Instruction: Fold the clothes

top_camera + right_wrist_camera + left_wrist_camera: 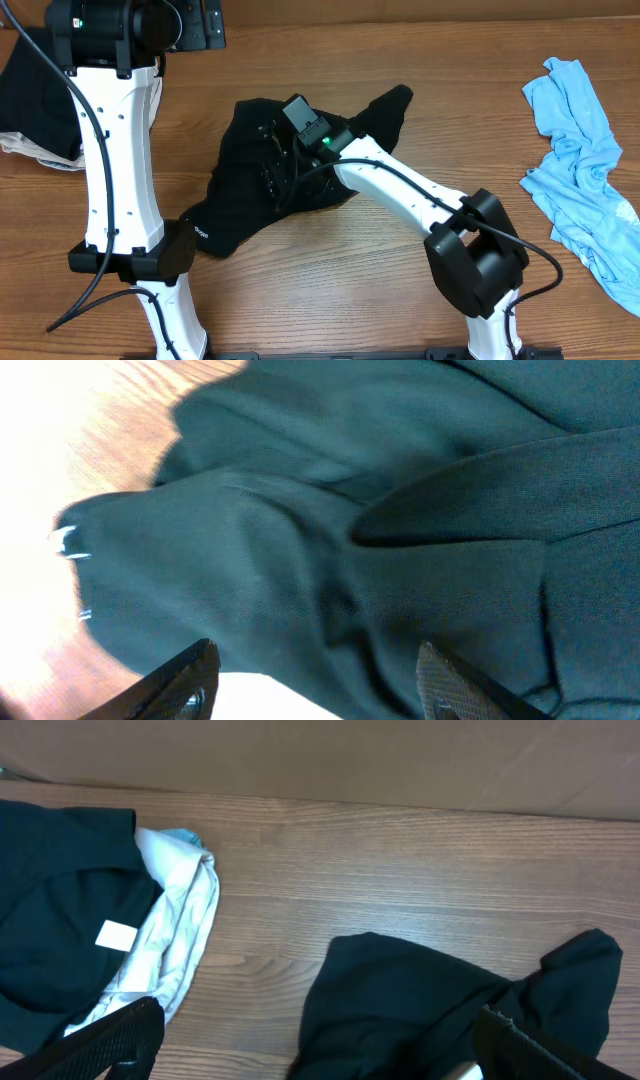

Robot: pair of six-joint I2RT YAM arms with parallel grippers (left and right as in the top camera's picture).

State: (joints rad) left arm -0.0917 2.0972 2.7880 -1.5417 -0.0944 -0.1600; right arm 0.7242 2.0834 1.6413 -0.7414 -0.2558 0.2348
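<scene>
The brown wood-grain tabletop [400, 60] fills the overhead view. At its centre lies the large crumpled black fabric garment [235, 200], unfolded, with one lobe reaching toward 2 o'clock and a corner trailing toward 7 o'clock. That corner bears a small white mark [201, 235].

The white left arm [120, 170] rises from 7 o'clock to 11 o'clock, just beside the black garment's 9 o'clock edge. The white right arm [400, 195] runs from 5 o'clock in to the centre and crosses over the cloth.

At 3 o'clock, well apart from the black garment, lies the rumpled light-blue fabric garment [585, 170]. At 10 o'clock a second black fabric garment [35, 100] lies heaped with a pale beige fabric garment [30, 150] showing at its lower edge. The left wrist view shows the two touching, with a small white rectangular tag [117, 934] on the dark one.

The left tool [320, 1055] stands wide open above the tabletop with nothing between its fingers. In its view the heap is at 9 o'clock and the big black garment at 5 o'clock.

The right tool [315, 680] is down close over the large black garment with its fingers partly apart — dark folds fill its view. No cloth is seen pinched between the tips.
</scene>
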